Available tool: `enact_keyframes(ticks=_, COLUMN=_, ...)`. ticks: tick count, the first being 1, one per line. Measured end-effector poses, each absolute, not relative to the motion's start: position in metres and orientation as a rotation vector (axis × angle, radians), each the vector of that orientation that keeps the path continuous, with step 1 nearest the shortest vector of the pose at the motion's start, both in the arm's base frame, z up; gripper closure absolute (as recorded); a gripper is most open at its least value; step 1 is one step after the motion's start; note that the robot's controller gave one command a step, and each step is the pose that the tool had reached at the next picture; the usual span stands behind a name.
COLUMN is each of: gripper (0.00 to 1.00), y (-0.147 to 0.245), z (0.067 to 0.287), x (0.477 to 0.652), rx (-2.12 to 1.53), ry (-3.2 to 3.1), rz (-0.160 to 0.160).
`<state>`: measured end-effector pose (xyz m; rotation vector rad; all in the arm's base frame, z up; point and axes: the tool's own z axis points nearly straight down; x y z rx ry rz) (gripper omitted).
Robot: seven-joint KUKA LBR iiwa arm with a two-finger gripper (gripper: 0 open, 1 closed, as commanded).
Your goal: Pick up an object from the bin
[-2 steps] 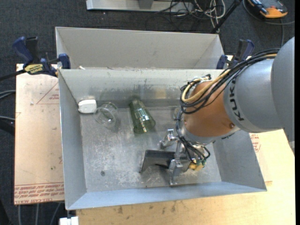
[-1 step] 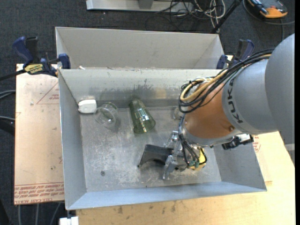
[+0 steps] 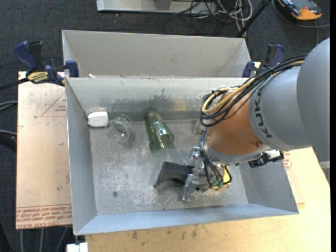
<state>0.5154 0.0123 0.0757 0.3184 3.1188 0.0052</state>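
Beneath the arm (image 3: pixel 294 109), gripper (image 3: pixel 188 188) beside black piece (image 3: pixel 169 173); yellow thing (image 3: pixel 226 176) half-hidden

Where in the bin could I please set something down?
The bin floor is bare at lower left, below the clear cup and left of the black piece. The lower right is crowded around the tool.

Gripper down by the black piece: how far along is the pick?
Done: the gripper is low in the bin, at the right end of the black angular piece. In hand: nothing seen held; that piece lies on the bin floor. Left: grasp and lift. The white cap, clear cup and green bottle lie apart at the back.
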Motion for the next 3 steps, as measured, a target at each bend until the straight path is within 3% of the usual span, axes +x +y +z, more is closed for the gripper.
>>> enact_keyframes(ticks=3, gripper=1.00, y=0.0136, z=0.0851, x=0.5153, rx=0.320, ry=3.121, rz=0.006)
